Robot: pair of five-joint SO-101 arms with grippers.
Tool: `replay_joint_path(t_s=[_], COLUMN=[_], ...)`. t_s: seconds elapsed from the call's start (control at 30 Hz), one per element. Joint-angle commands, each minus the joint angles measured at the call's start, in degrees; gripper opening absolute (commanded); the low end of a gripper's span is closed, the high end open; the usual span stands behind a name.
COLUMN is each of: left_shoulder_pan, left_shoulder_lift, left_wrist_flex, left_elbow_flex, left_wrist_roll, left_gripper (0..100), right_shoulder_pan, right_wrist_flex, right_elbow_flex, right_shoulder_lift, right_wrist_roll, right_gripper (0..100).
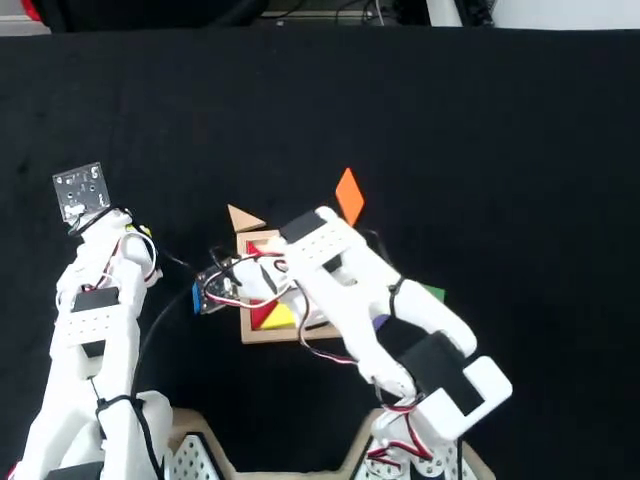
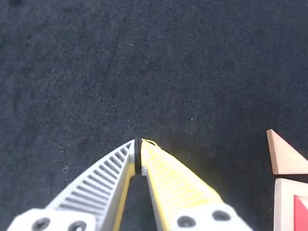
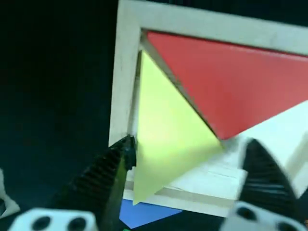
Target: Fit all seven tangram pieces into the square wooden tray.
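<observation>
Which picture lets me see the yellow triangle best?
The right wrist view: the yellow triangle is big and close, beside the red triangle in the tray. The high view shows a small yellow bit partly hidden by an arm. The left wrist view faces black cloth instead.

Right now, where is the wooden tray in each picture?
High view: wooden tray mid-table, partly under the right arm.
Left wrist view: its corner next to the plain wooden triangle, off to one side of the left gripper.
Right wrist view: its rim just beyond the right gripper, holding the yellow triangle.
Shared landmark: the red triangle inside it.
</observation>
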Motion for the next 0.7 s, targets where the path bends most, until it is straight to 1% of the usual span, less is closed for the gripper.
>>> replay_joint_path(t_s=[0.0,0.07,0.17,0.23,0.3,0.4,0.47,0.57,0.67], left_shoulder_pan=[-0.13,-0.13,-0.13,-0.13,-0.13,-0.13,-0.13,-0.04,-0.04], left_shoulder_lift=[-0.79,-0.79,-0.79,-0.79,-0.79,-0.79,-0.79,-0.79,-0.79], left_wrist_flex=[-0.79,-0.79,-0.79,-0.79,-0.79,-0.79,-0.79,-0.70,-0.62], left_elbow_flex=[-0.48,-0.48,-0.57,-0.57,-0.57,-0.57,-0.57,-0.57,-0.57], left_wrist_roll=[0.53,0.53,0.53,0.53,0.53,0.53,0.53,0.53,0.53], left_gripper=[4,4,4,4,4,4,4,4,4], right_shoulder_pan=[-0.88,-0.88,-0.18,1.85,4.66,8.62,10.46,11.69,11.52], right_wrist_flex=[-0.35,0.00,1.49,3.96,6.24,7.03,6.68,4.57,0.00], right_elbow_flex=[-0.13,-0.13,-1.80,-4.53,-7.78,-10.24,-9.89,-6.37,-1.54], right_shoulder_lift=[-0.40,-0.57,-1.19,-2.59,-4.53,-6.90,-7.52,-6.46,-4.18], right_wrist_roll=[-0.62,-0.62,-0.62,-0.70,-1.41,-5.01,-5.54,-5.54,-5.54], right_gripper=[46.2,48.2,44.1,36.8,26.7,10.0,1.1,3.7,2.7])
